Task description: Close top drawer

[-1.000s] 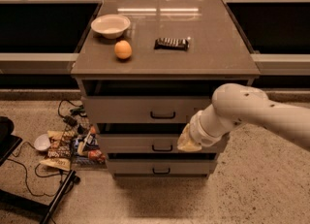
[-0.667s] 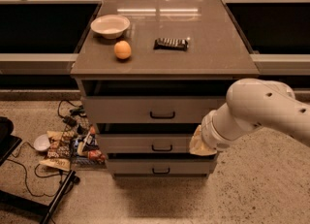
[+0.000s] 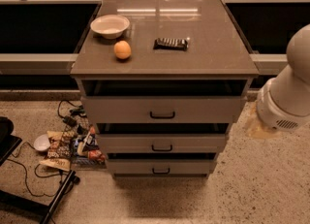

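Observation:
The top drawer (image 3: pixel 162 109) is the tallest grey front of three, with a small dark loop handle (image 3: pixel 162 115). It stands pulled out a little, with a dark gap under the cabinet top (image 3: pixel 213 48). Two shallower drawers (image 3: pixel 162 143) sit below it. My white arm (image 3: pixel 286 92) fills the right edge, to the right of the cabinet and apart from the drawer. The gripper itself is in view.
On the cabinet top are a white bowl (image 3: pixel 110 25), an orange (image 3: pixel 122 50) and a dark snack bar (image 3: pixel 171 43). Snack packets and cables (image 3: pixel 72 145) lie on the floor at the left. A dark stand base (image 3: pixel 29 199) sits at the lower left.
My arm has swung right, away from the front of the drawers, and now leaves all three fronts uncovered. The drawers have not moved.

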### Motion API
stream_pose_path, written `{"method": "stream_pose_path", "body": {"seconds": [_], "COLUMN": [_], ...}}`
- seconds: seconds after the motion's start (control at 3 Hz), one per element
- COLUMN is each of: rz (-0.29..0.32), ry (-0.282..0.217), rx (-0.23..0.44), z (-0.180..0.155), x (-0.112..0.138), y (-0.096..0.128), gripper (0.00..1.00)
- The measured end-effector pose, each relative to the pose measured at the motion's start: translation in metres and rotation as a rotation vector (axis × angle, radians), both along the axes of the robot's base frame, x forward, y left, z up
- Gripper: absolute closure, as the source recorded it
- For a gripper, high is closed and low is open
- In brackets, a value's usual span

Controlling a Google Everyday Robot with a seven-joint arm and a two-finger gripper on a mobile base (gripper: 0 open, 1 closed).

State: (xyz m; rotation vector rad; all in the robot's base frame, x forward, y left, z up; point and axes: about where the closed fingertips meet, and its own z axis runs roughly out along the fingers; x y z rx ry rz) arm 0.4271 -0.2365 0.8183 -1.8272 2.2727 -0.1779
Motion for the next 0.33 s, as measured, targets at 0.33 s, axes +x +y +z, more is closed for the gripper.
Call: {"method": "stream_pose_path", "body": {"seconds": [0.33], "rz": [-0.013], "ry": [0.017], "rx": [-0.009], "z": [0.0017], "x": [-0.0051], "y": [-0.0039], "gripper": [0.82]}}
